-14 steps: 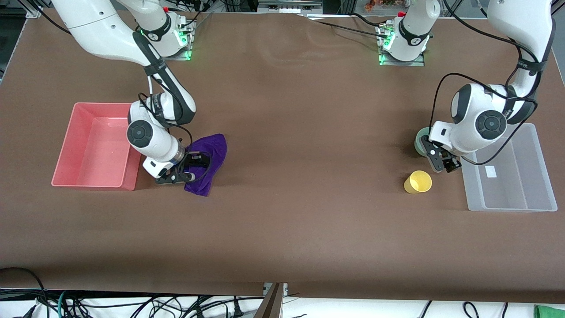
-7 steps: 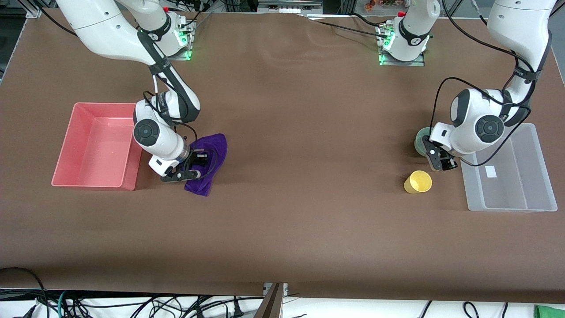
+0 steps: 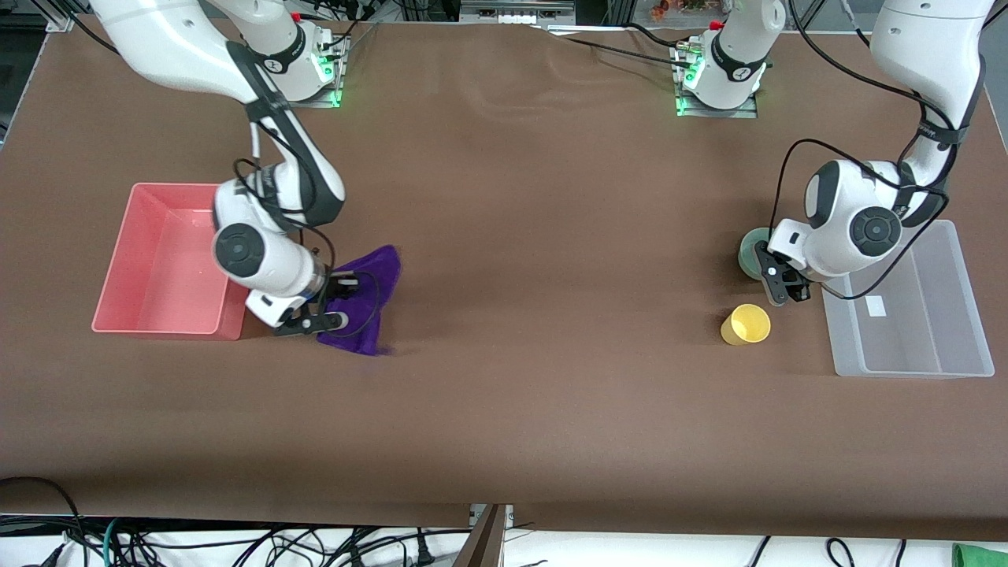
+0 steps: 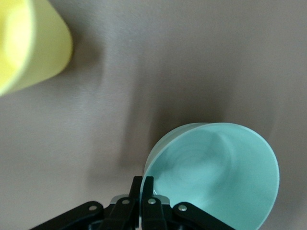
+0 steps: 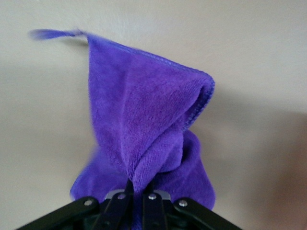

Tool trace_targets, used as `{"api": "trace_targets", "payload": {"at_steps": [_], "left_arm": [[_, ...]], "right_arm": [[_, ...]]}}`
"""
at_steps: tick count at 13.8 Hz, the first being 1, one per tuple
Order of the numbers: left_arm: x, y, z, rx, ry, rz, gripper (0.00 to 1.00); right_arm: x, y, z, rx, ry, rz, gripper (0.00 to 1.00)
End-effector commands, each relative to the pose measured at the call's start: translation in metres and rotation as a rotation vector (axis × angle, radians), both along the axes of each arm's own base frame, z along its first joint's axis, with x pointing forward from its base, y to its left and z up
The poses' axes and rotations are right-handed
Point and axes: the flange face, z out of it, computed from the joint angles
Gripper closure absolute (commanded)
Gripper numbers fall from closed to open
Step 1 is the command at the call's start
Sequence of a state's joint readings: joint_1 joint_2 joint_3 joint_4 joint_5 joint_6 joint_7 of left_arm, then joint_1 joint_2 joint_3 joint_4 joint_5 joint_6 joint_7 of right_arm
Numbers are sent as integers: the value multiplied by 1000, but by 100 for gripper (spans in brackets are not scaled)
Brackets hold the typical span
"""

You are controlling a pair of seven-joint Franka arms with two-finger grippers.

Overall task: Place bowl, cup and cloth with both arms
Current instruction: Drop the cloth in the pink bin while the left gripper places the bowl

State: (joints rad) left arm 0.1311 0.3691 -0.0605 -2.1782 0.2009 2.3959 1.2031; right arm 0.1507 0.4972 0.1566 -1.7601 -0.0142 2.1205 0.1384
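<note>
your right gripper (image 3: 340, 299) is clenched on the cloth (image 3: 364, 303), lifting it at 3 o'clock of the red bin (image 3: 126, 260). left gripper (image 3: 781, 282) pinches the bowl (image 3: 750, 250) rim; cup (image 3: 746, 324) at its 6 o'clock, untouched. nothing binned yet; clear bin (image 3: 969, 315) waits.

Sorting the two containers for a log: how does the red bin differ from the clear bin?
The red bin is opaque pink-red and sits at the right arm's end of the table, beside the purple cloth. The clear bin is translucent grey-white, carries a small white label, and sits at the left arm's end, near the yellow cup. Both are rectangular, open-topped, and hold none of the task's things.
</note>
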Motion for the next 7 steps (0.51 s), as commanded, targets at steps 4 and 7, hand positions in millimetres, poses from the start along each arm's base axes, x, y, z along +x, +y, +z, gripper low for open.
{"api": "trace_targets", "payload": {"at_steps": [4,7], "left_arm": [[50,27,118,61,96,29,100],[72,85,144,56,74,-13,100]], "right_arm": [[31,-96,127,-17,148,58,100],[18,-172,157,-26,241,75,100]]}}
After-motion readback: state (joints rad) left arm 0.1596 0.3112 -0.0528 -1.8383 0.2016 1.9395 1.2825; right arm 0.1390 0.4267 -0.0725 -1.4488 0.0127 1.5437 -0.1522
